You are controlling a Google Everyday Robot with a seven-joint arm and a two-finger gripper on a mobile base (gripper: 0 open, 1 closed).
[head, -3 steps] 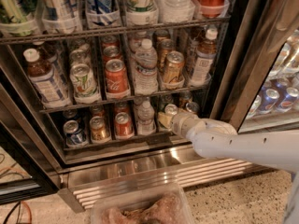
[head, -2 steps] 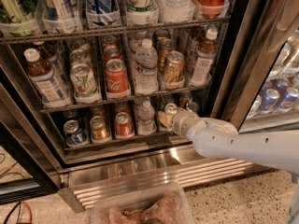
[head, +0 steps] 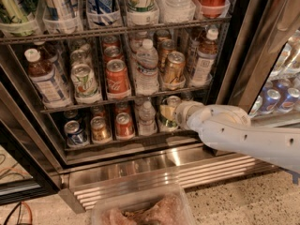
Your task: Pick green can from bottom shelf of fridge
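The green can point(head: 172, 101) stands at the right end of the bottom shelf point(head: 117, 143) of the fridge point(head: 234, 55). Its silver top shows and its dark body is mostly hidden. My gripper point(head: 166, 114) reaches in from the right on a white arm point(head: 234, 132) and sits right at the can's front, covering its middle. To the can's left stand a water bottle point(head: 146, 118), a red can point(head: 124, 125), a gold can point(head: 100, 129) and a blue can point(head: 75, 132).
The rack above holds tea bottles, cans and a water bottle. The ribbed steel base point(head: 154, 172) runs below the shelf. A clear plastic bin point(head: 140, 210) sits at the bottom edge. The open glass door point(head: 276, 55) stands at the right, with blue cans behind it.
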